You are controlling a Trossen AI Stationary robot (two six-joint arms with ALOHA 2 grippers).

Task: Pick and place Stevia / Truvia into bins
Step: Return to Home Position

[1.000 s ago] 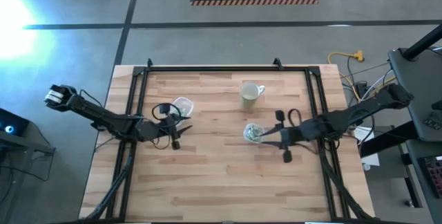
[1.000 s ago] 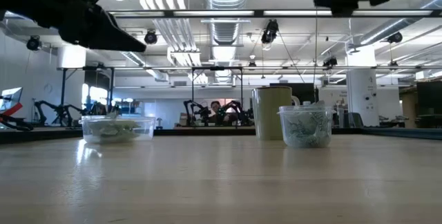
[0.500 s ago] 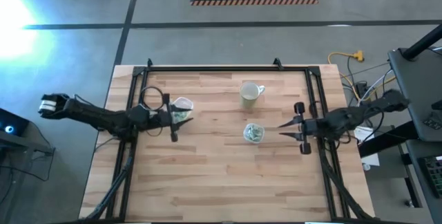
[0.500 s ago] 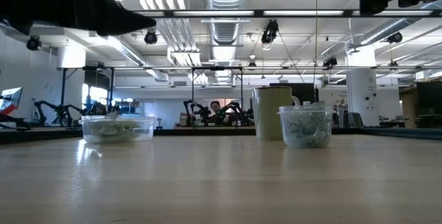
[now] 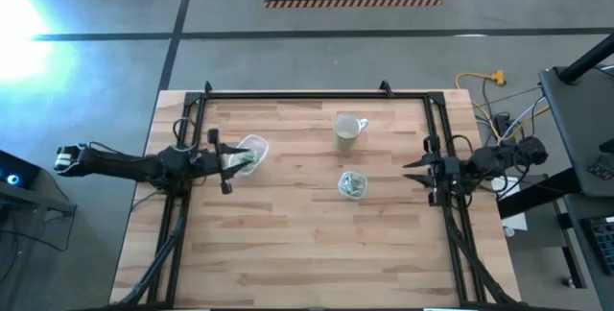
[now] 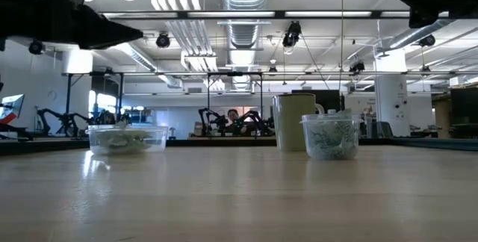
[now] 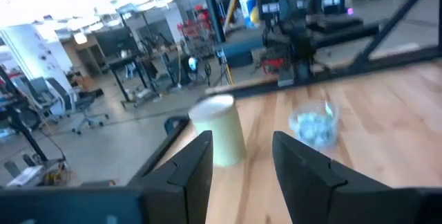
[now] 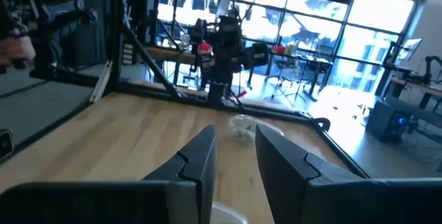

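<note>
My left gripper (image 5: 224, 149) hangs over the left side of the table (image 5: 288, 253), its fingertips reaching over the outer rim of the wide bin (image 5: 256, 143). Its fingers (image 7: 190, 175) stand apart with nothing between them. My right gripper (image 5: 418, 169) hovers at the table's right edge, by the black frame rail (image 5: 436, 129) and well apart from the small cup (image 5: 352, 184). Its fingers (image 8: 197, 162) are likewise spread and empty.

The green-and-white packets (image 5: 241, 161) lie inside the wide bin, and more fill the small cup. The pale mug (image 5: 347, 131) stands upright between the two bins, nearer the far edge.

From table height the small cup partly covers the mug behind it, and both my arms show only as dark shapes in the top corners, high off the wood.

Past my left fingers the mug and the small cup stand side by side, apart. Past my right fingers the wide bin sits across bare wood. A pale curved edge low between those fingers may be the small cup's rim, but too little of it shows to be sure.
</note>
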